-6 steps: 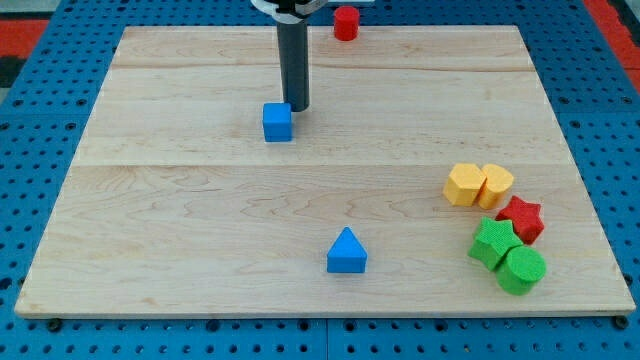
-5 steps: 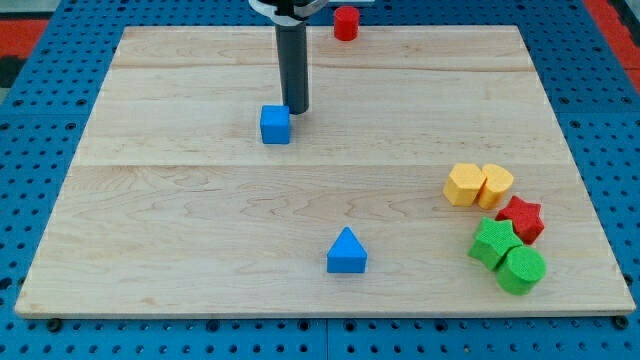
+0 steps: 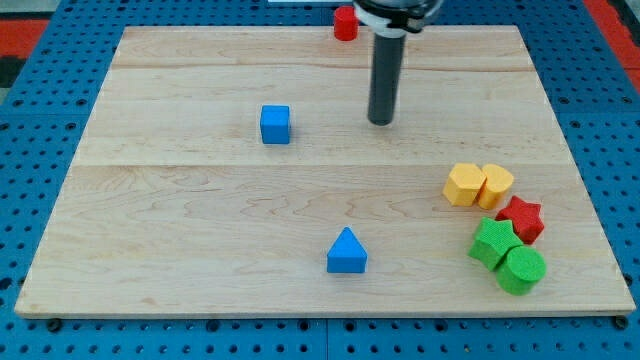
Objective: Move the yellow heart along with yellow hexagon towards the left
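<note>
The yellow heart point(image 3: 463, 185) and the yellow hexagon point(image 3: 495, 186) sit side by side and touching at the board's right, the heart on the right. My tip point(image 3: 380, 122) rests on the board up and to the left of them, well apart from both. It touches no block.
A blue cube point(image 3: 275, 125) lies left of my tip. A blue triangle point(image 3: 346, 251) sits near the bottom middle. A red star point(image 3: 521, 218), a green star point(image 3: 494, 243) and a green cylinder point(image 3: 521, 270) cluster just below the yellow pair. A red cylinder point(image 3: 345, 22) stands at the top edge.
My tip has moved right, away from the blue cube. The cube was nudged slightly left and down before that. The other blocks have not moved.
</note>
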`<state>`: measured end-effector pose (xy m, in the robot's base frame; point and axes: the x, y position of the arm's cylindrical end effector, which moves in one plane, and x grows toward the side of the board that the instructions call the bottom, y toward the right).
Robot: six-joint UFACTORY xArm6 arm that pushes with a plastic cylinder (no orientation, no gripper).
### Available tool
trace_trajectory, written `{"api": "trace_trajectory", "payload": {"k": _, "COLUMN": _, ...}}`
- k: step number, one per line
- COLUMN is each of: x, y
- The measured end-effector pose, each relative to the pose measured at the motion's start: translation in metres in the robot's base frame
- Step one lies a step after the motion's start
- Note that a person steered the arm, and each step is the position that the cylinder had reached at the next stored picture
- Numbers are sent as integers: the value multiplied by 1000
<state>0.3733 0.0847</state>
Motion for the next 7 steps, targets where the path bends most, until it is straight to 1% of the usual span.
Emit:
{"api": "trace_trajectory", "payload": {"k": 1, "x": 1, "y": 49}}
{"api": "trace_trajectory", "payload": {"k": 2, "x": 17, "y": 120}}
{"api": "trace_trajectory", "payload": {"k": 3, "x": 64, "y": 193}}
{"api": "trace_trajectory", "payload": {"k": 4, "x": 88, "y": 211}}
{"api": "trace_trajectory", "payload": {"k": 5, "x": 91, "y": 182}}
{"api": "trace_trajectory", "payload": {"k": 6, "x": 96, "y": 167}}
{"api": "trace_trajectory", "payload": {"k": 7, "x": 100, "y": 136}}
